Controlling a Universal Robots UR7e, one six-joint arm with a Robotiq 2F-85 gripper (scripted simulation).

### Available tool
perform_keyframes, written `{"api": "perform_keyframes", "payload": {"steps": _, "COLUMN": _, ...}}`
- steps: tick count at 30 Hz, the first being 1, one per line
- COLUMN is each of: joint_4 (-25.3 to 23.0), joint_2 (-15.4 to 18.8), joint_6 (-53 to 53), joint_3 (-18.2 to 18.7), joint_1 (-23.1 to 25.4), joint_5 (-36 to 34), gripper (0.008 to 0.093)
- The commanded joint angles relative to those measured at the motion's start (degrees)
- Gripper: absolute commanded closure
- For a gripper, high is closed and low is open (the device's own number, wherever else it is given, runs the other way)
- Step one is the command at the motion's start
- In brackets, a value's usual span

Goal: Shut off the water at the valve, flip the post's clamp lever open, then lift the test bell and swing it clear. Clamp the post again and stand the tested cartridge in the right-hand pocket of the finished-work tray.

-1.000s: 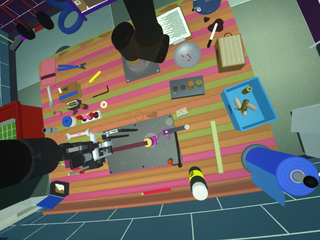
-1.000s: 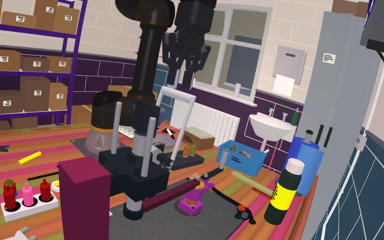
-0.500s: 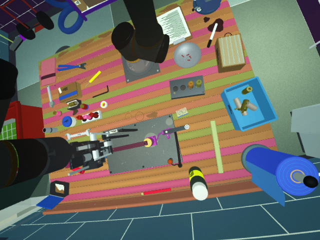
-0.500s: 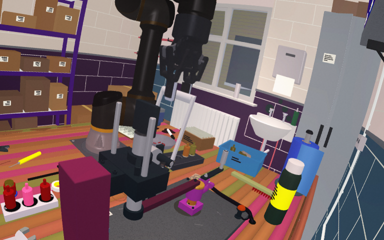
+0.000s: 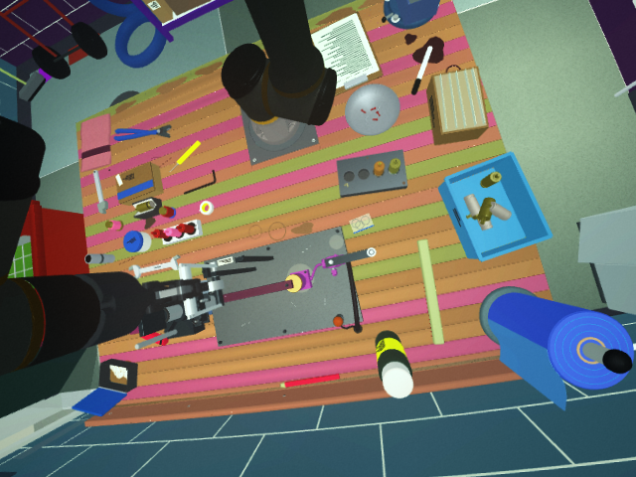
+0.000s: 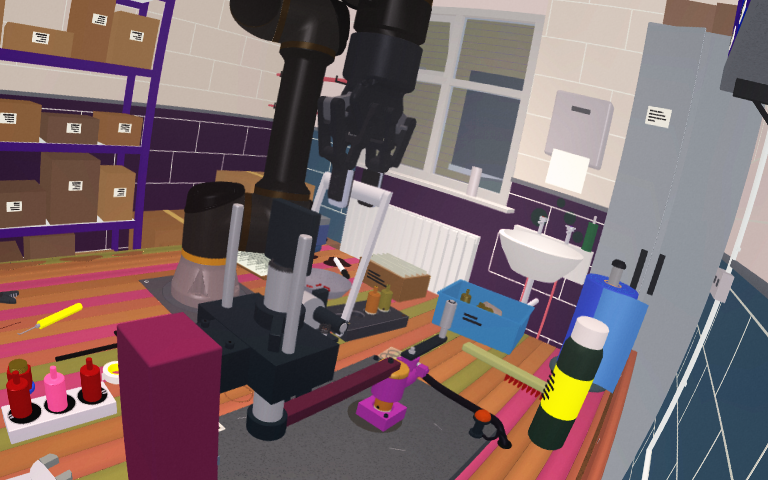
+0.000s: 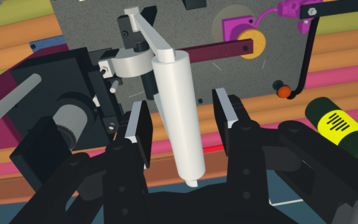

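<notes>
The clamp lever's white cylindrical handle lies between the fingers of my gripper, which is open and holds nothing. The lever stands raised from the post's clamp collar at the left of the grey base plate. A maroon arm runs from the post to the test bell, which sits over the magenta fixture. The valve's black handle lies at the plate's right side. The finished-work tray lies further back with two cartridges standing in it.
The black post head and a maroon block stand close beside my gripper. A yellow and green bottle stands near the bench's front edge. A blue bin, a green brush and small tools lie around the plate.
</notes>
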Motion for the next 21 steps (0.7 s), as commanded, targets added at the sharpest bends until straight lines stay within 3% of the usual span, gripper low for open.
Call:
{"api": "perform_keyframes", "payload": {"steps": 1, "joint_4": -0.03, "joint_2": -0.02, "joint_6": 0.00, "joint_3": -0.03, "joint_1": 0.00, "joint_5": 0.00, "gripper": 0.0534}}
{"api": "perform_keyframes", "payload": {"steps": 7, "joint_4": -0.03, "joint_2": -0.02, "joint_6": 0.00, "joint_3": -0.02, "joint_1": 0.00, "joint_5": 0.00, "gripper": 0.0534}}
{"api": "perform_keyframes", "payload": {"steps": 21, "joint_4": -0.03, "joint_2": -0.02, "joint_6": 0.00, "joint_3": -0.02, "joint_1": 0.00, "joint_5": 0.00, "gripper": 0.0809}}
